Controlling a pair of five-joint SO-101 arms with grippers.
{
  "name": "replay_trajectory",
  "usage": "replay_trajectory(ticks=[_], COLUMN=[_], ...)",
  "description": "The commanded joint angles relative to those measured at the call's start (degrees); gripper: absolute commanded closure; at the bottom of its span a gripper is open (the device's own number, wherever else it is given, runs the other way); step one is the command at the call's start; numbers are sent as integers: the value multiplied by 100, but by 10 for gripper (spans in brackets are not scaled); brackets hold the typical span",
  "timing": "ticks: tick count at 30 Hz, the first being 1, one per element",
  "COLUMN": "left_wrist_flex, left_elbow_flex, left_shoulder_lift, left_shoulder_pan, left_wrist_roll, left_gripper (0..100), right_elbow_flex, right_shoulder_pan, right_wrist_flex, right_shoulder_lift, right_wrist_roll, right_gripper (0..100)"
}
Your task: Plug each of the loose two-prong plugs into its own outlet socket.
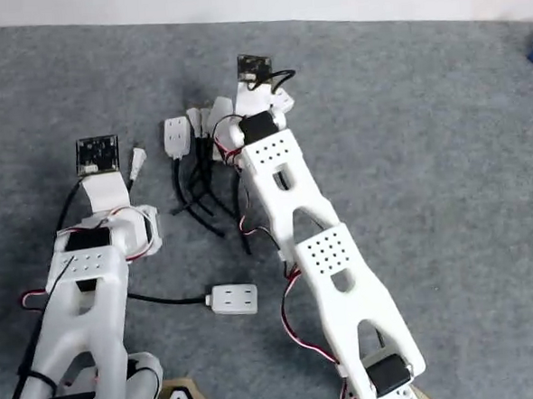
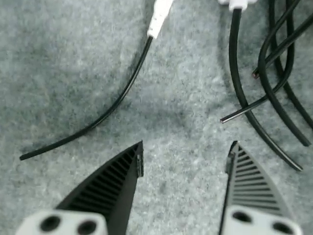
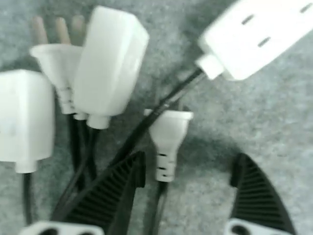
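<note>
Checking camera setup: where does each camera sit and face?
High view: fixed overhead, looking down on left arm, right arm, cords.
Left wrist view: on left arm, facing small white plug; open left gripper shows.
Right wrist view: on right arm, facing two-prong plug, outlet sockets; open right gripper shows.
High and left wrist views share the small white plug.

No writing, number or sign can be read in any view. The small circuit board (image 1: 96, 154) at the upper left of the high view and the second board (image 1: 255, 67) near its top centre carry tiny marks, too small to make out.
</note>
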Motion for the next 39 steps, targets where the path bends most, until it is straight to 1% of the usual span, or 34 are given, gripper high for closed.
replay_trajectory(ticks=[1, 3, 7, 11, 13, 15, 17, 21, 23, 26, 29, 32, 35, 39], left_wrist_flex=[-114, -114, -114, -114, -123, -123, -123, -132, -132, -132, -132, -114, -114, -70], left_elbow_flex=[-13, -13, -13, -4, -4, -4, -4, -4, -4, -4, -4, -4, -31, -48], left_shoulder_lift=[-154, -154, -154, -154, -154, -154, -154, -145, -119, -110, -101, -101, -136, -145], left_shoulder_pan=[-22, -22, -22, -22, -22, -22, -22, 31, 127, 189, 215, 391, 523, 602], left_wrist_roll=[44, 44, 44, 44, 44, 44, 44, 35, 26, 26, 26, -35, -519, -624], left_gripper=[716, 716, 716, 716, 716, 716, 716, 716, 716, 716, 716, 716, 716, 716], right_elbow_flex=[356, 391, 479, 382, 189, 31, 57, 699, 1473, 3037, 4681, 6255, 7741, 9974], right_shoulder_pan=[101, 136, 136, 259, 418, 646, 954, 1516, 1604, 1596, 1393, 1103, 884, 532], right_wrist_flex=[4, -4, 286, 1121, 1596, 2044, 2035, 2044, 2044, 2035, 2026, 1947, 1200, -207], right_shoulder_lift=[-48, -22, -31, -101, -286, -497, -787, -1789, -2580, -3899, -5138, -6193, -7222, -8769], right_wrist_roll=[-26, -9, 466, 545, 888, 1451, 1925, 2444, 2840, 3385, 4009, 4527, 4703, 4677], right_gripper=[888, 958, 964, 964, 964, 966, 968, 969, 969, 987, 991, 991, 991, 991])
